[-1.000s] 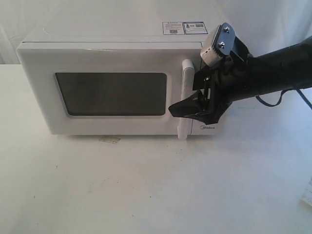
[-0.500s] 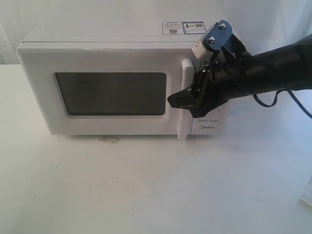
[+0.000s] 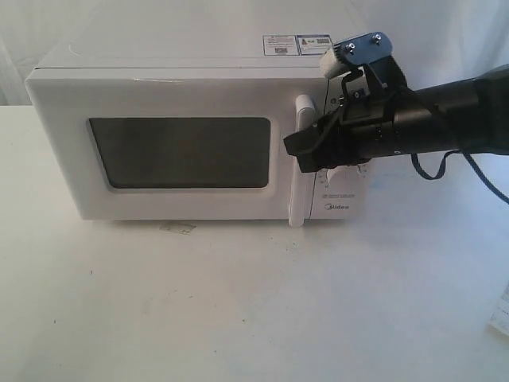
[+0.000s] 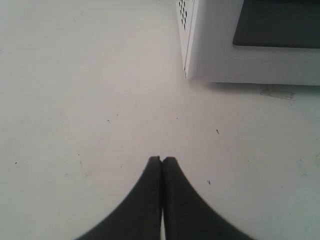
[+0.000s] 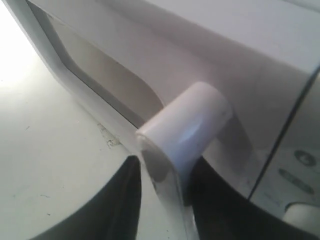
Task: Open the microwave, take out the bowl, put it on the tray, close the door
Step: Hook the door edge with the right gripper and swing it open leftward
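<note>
The white microwave (image 3: pixel 183 91) stands on the table with its door (image 3: pixel 179 151) closed. My right gripper (image 3: pixel 301 151) reaches in from the right and straddles the vertical bar handle (image 3: pixel 299 203). In the right wrist view the handle (image 5: pixel 187 120) runs between the black fingers of the right gripper (image 5: pixel 165 165); one finger rests against it and a thin gap shows at the other. My left gripper (image 4: pixel 162 159) is shut on nothing, over the table well back from the microwave. The bowl is hidden and the tray is out of view.
The microwave sits on a white table (image 3: pixel 238 302). A scrap of tape (image 3: pixel 179 228) lies just in front of the door. A paper's edge (image 3: pixel 501 318) shows at the far right. A dark cable (image 3: pixel 433 169) hangs under my right arm.
My right gripper has risen a little along the handle and turned more level. Its fingers have narrowed around the bar. The door has not moved.
</note>
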Tool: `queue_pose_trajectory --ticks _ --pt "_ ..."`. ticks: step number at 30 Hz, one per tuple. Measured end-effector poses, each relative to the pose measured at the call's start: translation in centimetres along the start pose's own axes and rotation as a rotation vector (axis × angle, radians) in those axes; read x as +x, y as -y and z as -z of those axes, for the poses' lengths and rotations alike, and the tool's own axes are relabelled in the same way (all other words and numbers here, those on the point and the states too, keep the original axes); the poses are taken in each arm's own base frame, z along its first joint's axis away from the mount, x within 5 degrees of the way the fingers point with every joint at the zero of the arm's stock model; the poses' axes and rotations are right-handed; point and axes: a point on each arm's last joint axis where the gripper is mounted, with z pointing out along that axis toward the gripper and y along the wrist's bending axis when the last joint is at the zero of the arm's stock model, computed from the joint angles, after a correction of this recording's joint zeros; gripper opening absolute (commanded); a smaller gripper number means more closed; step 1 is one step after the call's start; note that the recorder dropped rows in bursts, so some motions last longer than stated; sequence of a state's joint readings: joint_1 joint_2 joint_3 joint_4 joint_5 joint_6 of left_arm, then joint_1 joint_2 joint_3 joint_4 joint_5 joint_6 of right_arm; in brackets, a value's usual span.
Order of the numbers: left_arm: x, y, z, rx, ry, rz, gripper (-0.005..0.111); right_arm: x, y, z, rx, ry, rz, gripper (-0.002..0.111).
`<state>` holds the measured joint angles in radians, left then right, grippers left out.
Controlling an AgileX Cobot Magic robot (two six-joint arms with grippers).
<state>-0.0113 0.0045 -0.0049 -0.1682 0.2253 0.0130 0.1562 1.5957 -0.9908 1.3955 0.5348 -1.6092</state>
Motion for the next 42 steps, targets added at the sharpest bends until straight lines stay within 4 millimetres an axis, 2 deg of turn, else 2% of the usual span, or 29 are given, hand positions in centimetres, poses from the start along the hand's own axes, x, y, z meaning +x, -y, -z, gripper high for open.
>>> queue_pose_trajectory --ticks 2,3,9,12,15,17,20,25,28,35,37,42 --pt "0.0 0.0 0.0 0.0 0.0 0.0 0.0 0.0 0.0 0.0 -0.002 0.0 0.004 0.005" --pt "0.0 0.0 0.0 0.0 0.0 0.0 0.0 0.0 0.1 0.0 0.008 0.001 0.001 0.0" --pt "0.0 0.0 0.0 0.0 0.0 0.0 0.0 0.0 0.0 0.0 0.004 0.001 0.003 0.0" --pt "0.0 0.0 0.0 0.0 0.0 0.0 0.0 0.0 -0.3 0.1 -0.055 0.004 0.029 0.0" --pt "0.0 0.0 0.0 0.0 0.0 0.0 0.0 0.3 -1.1 0.5 -0.262 -0.014 0.316 0.0" --pt "0.0 0.0 0.0 0.0 0.0 0.0 0.0 0.4 -1.2 0.6 -0.31 -0.013 0.378 0.0" --pt "0.0 0.0 0.0 0.0 0.0 0.0 0.0 0.3 -0.5 0.4 -0.228 -0.03 0.316 0.0" --pt "0.0 0.0 0.0 0.0 0.0 0.0 0.0 0.1 -0.4 0.5 -0.187 -0.048 0.25 0.0" --pt "0.0 0.0 0.0 0.0 0.0 0.0 0.0 0.0 -0.4 0.6 -0.168 -0.055 0.192 0.008" --pt "0.0 0.0 0.0 0.0 0.0 0.0 0.0 -0.4 -1.1 1.7 -0.189 -0.101 0.08 0.055" --pt "0.0 0.0 0.0 0.0 0.0 0.0 0.0 -0.4 -1.9 2.4 -0.244 -0.132 0.065 0.059" --pt "0.0 0.0 0.0 0.0 0.0 0.0 0.0 0.3 -4.0 4.9 -0.405 -0.322 0.036 0.055"
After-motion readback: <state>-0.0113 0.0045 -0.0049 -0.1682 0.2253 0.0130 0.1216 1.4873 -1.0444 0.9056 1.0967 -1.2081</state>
